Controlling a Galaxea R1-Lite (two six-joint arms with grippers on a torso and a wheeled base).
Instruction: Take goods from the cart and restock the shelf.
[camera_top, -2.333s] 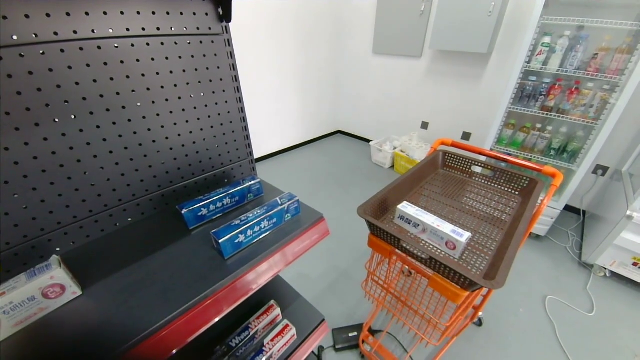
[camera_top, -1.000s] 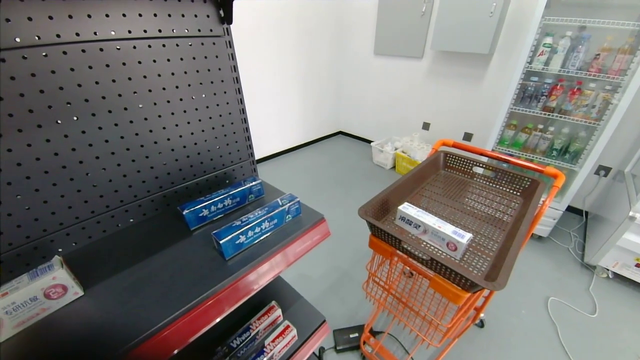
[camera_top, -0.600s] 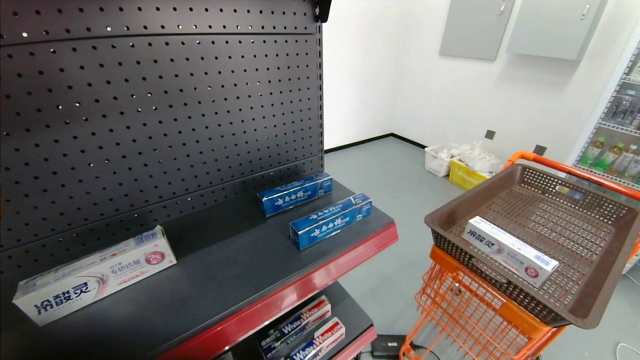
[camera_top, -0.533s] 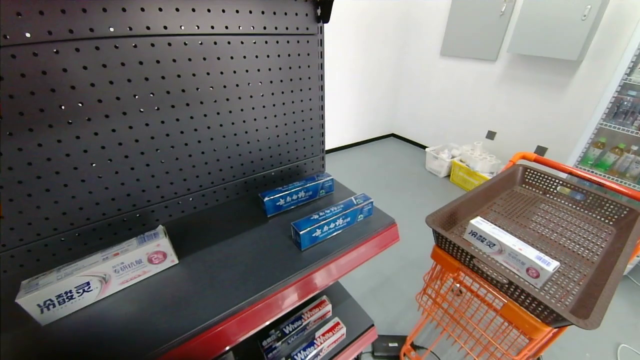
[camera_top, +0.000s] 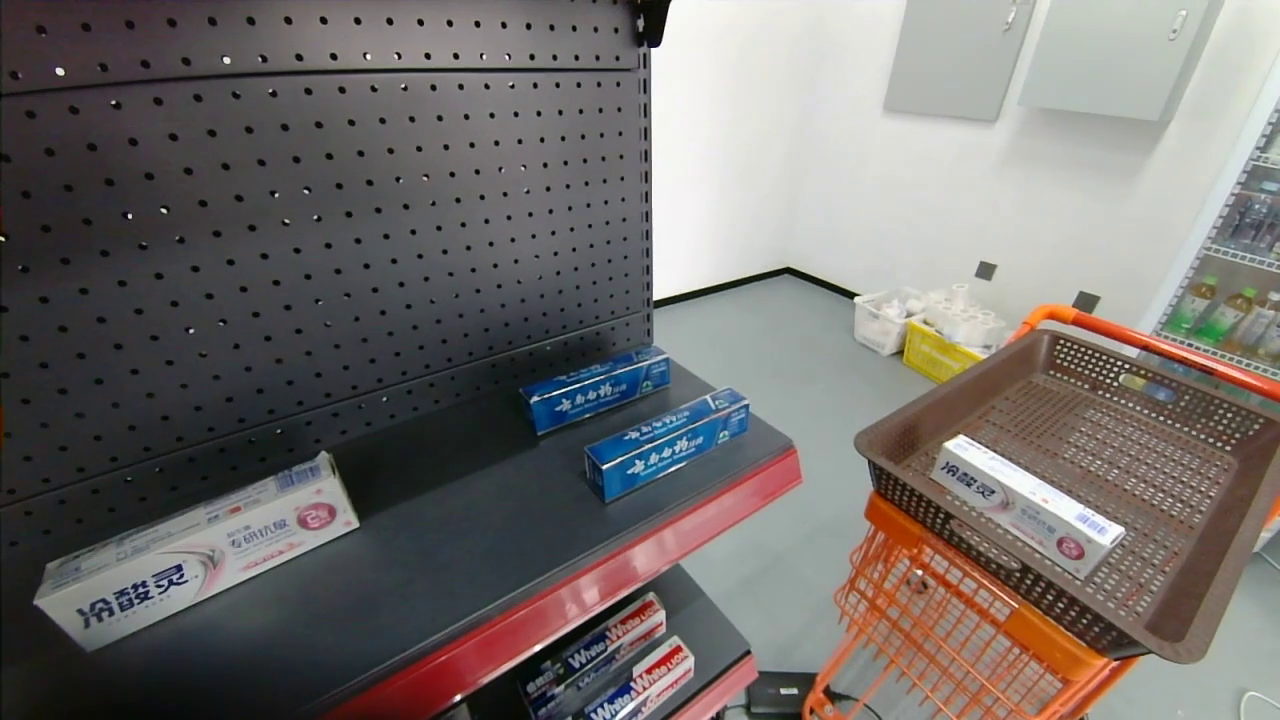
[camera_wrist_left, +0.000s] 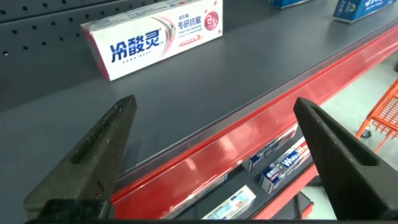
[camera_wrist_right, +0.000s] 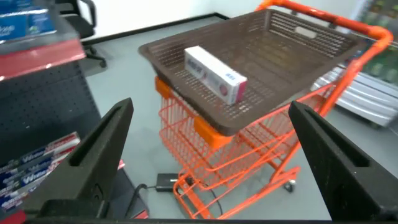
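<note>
- Two tiers are seen on the shelf (camera_top: 450, 560). Bare deck is left on the upper one between a matching box (camera_top: 195, 562) at the left and the blue boxes (camera_top: 666, 457) at the right, and that gap is judged the place to fill.
- The cart (camera_top: 930, 640) is parked near the shelf's right end, so a short carry should be enough.
- Raised walls are seen on its brown basket (camera_top: 1010, 375). The goods should be lifted clear of the rim before being swung across.
- One white box (camera_top: 1025, 504) is left lying flat and aslant by the basket's near wall. It is best gripped across its narrow width, near the middle and lightly, since card is easily dented.
- The right gripper (camera_wrist_right: 210, 106) is held above the floor beside the cart, spread wide and empty. It is judged better placed for the pick.
- The left gripper (camera_wrist_left: 214, 102) is held before the shelf edge, likewise spread and empty.
</note>
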